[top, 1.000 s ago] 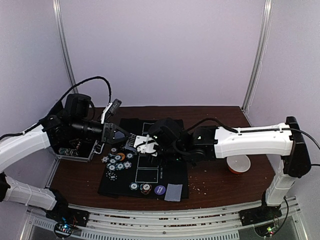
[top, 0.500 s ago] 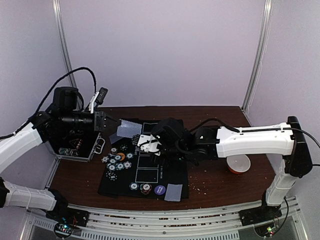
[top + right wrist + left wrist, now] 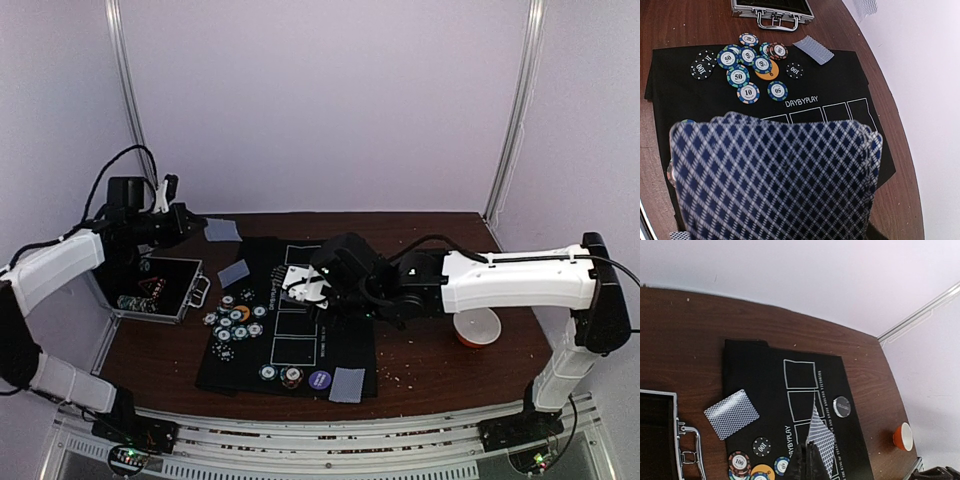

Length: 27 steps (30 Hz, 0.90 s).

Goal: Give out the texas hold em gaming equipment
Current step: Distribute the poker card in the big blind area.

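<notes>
Pinched flat in left gripper, upper left: thin lattice-backed card. Clamped in right gripper, centre: fanned diamond-patterned deck.

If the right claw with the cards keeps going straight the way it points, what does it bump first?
Probably the cluster of poker chips on the black mat, with the silver case beyond. The right gripper holds the deck of cards, and its height is unclear.
</notes>
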Motion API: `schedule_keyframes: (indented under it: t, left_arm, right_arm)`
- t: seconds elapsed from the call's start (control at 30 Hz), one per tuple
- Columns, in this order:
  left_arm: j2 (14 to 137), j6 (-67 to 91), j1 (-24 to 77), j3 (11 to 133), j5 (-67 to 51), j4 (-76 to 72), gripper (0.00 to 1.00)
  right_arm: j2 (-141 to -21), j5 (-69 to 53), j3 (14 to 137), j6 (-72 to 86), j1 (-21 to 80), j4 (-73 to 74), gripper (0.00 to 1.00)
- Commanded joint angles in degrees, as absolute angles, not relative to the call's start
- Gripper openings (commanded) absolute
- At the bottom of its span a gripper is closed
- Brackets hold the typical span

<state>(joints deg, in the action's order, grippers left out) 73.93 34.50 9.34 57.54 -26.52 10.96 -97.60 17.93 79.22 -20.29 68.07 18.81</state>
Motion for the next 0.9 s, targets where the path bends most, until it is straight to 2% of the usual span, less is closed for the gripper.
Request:
schedule_keyframes:
  t: [0.0, 0.33, 0.67, 0.87]
  left_arm:
    - [82.9, 37.4, 7.5, 54.7, -24.8, -0.5, 0.00]
    - [96.3, 39.9, 6.9, 50.2, -23.9, -13.0, 0.00]
    - [99.7, 45.0, 6.1, 47.2, -24.2, -24.4, 0.00]
    - [101.9, 45.9, 6.0, 47.5, -23.3, -26.1, 0.00]
  right_arm:
    - [-94.5, 18.8, 78.6, -19.3, 67.8, 19.5, 0.48]
    - [-94.4, 18.4, 77.1, -19.9, 67.6, 19.5, 0.48]
    - [-94.5, 17.4, 76.7, -19.8, 67.3, 19.8, 0.48]
    - [-95.2, 17.1, 76.8, -19.5, 67.2, 20.4, 0.48]
